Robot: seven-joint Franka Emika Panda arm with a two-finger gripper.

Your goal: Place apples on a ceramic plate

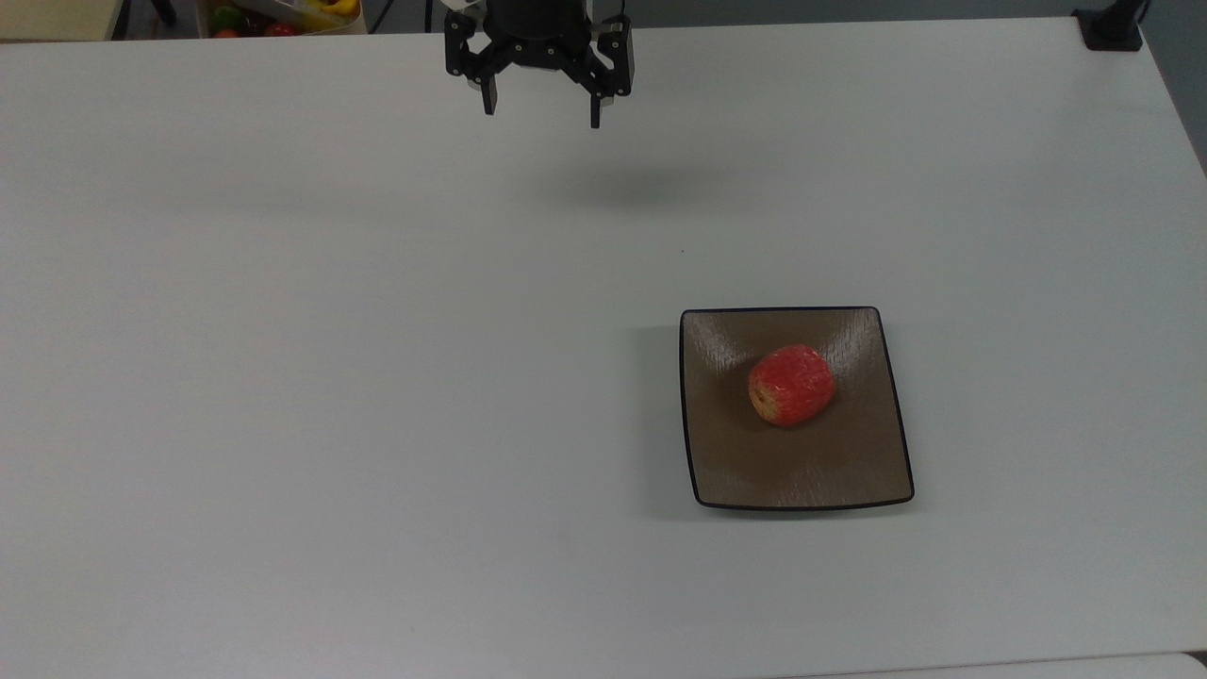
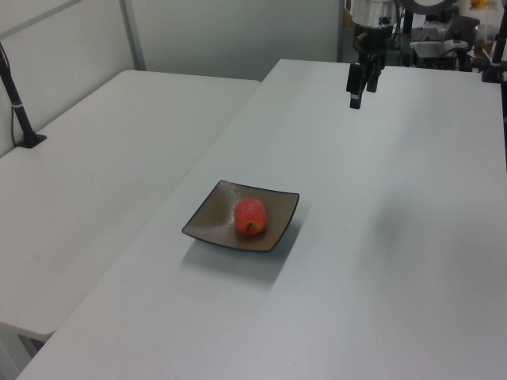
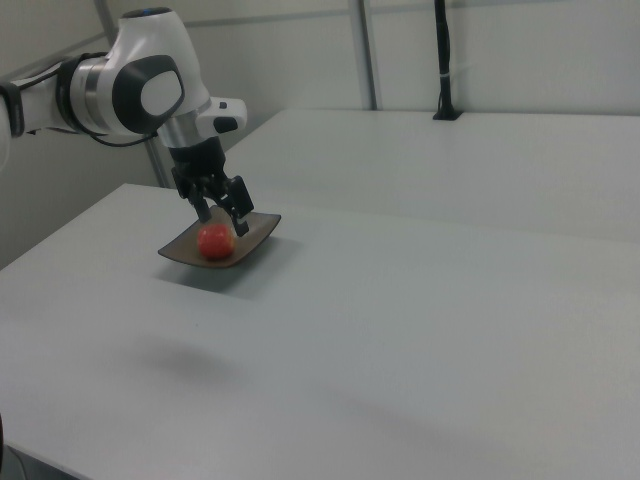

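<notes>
A small red apple (image 1: 791,385) with mottled skin lies on its side in the hollow of the square brown plate (image 1: 745,467); a yellowish patch shows at its end toward the top view's left. The apple (image 2: 250,216) and plate (image 2: 210,219) sit mid-table in the left view, and the right view shows the apple (image 3: 214,241) on the plate (image 3: 178,252). My gripper (image 1: 542,107) hangs open and empty high above the table's far edge, well away from the plate. It appears as gripper (image 2: 360,93) at the left view's top and gripper (image 3: 224,219) in the right view.
The white table (image 1: 377,377) spreads wide around the plate. A box of colourful items (image 1: 278,14) stands beyond the far edge at the top view's upper left. A second white table (image 2: 87,198) adjoins on the left view's left, with a black post (image 2: 17,103) on it.
</notes>
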